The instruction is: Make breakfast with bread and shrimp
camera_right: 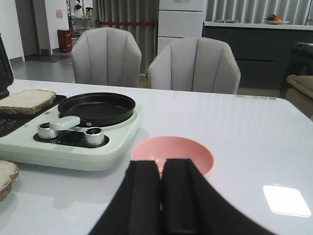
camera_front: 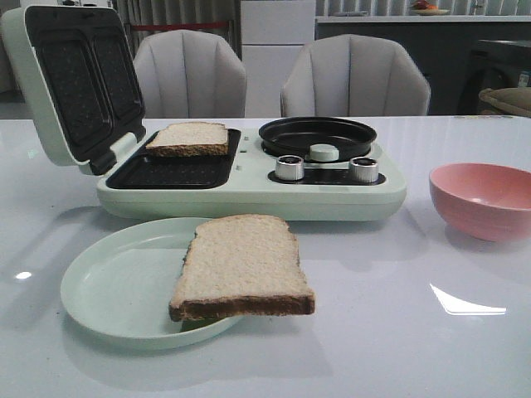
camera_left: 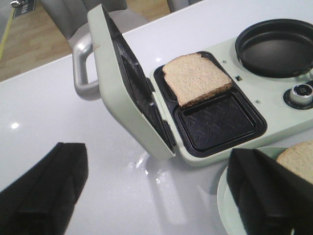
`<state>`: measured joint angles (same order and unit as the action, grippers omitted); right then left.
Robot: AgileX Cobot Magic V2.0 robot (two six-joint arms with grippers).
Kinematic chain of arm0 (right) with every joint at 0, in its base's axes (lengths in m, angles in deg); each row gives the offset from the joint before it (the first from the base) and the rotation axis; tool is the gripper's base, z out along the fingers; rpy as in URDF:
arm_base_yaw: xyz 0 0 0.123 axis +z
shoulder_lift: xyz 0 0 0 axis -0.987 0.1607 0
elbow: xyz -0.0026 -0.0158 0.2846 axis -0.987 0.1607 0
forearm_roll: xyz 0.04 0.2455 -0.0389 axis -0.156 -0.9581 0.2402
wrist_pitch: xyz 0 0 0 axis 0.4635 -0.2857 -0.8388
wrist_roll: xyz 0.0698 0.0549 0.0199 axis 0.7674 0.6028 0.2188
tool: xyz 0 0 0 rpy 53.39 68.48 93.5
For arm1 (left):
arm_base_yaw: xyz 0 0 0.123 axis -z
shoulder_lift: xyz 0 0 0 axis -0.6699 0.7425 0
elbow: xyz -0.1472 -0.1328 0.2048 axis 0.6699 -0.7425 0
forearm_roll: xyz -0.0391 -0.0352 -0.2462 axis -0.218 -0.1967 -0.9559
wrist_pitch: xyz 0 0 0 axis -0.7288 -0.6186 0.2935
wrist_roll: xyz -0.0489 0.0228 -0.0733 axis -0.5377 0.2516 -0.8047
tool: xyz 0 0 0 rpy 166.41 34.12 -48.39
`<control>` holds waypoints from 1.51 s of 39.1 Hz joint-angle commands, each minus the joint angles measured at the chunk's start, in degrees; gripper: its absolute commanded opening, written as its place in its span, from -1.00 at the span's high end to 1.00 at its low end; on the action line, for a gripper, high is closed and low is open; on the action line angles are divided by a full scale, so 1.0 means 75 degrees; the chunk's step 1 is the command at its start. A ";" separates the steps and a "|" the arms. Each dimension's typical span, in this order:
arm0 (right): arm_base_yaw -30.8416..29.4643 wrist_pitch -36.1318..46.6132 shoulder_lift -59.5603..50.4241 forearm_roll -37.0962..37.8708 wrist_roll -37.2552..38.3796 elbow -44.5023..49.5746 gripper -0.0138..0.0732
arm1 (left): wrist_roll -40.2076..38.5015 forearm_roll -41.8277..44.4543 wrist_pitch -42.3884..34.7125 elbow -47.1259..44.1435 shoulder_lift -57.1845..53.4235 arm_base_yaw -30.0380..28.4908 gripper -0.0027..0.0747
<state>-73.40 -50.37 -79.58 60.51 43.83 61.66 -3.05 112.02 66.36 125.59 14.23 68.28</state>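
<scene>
Nearest us, one square slice of pale bread with a dark crust [camera_front: 242, 267] lies on a round pale green plate [camera_front: 108, 290], overhanging its rim. We see a second slice [camera_front: 189, 138] on the far ridged plate of the mint-green breakfast maker [camera_front: 249, 195], lid raised. Beside it stands a pink bowl [camera_front: 484, 199]. Our left gripper [camera_left: 156, 196] is spread wide, empty; our right gripper [camera_right: 161, 200] is clenched, empty, near the bowl.
</scene>
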 commanded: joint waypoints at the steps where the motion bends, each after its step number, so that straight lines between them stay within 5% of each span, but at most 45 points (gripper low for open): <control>1: -0.0034 0.0596 -0.0165 0.0050 -0.0039 -0.0128 0.34 | 0.0475 -0.0564 -0.0574 -0.0236 -0.0576 -0.0187 -0.67; 18: -0.0034 0.0596 -0.0165 0.0050 -0.0039 -0.0128 0.34 | 0.2251 -0.3199 -0.1120 -0.2056 -0.2982 -0.2044 -0.67; 38: -0.0034 0.0596 -0.0165 0.0050 -0.0039 -0.0128 0.34 | 0.2218 -0.3564 -0.1556 -0.4011 -0.5836 -0.1801 -0.67; 59: -0.0034 0.0596 -0.0165 0.0050 -0.0039 -0.0128 0.34 | 0.2218 -0.3737 -0.2119 -0.4221 -0.6089 -0.1369 -0.67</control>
<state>-73.40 -50.37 -79.58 60.51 43.83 61.66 13.76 84.74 55.75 92.40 -32.07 57.58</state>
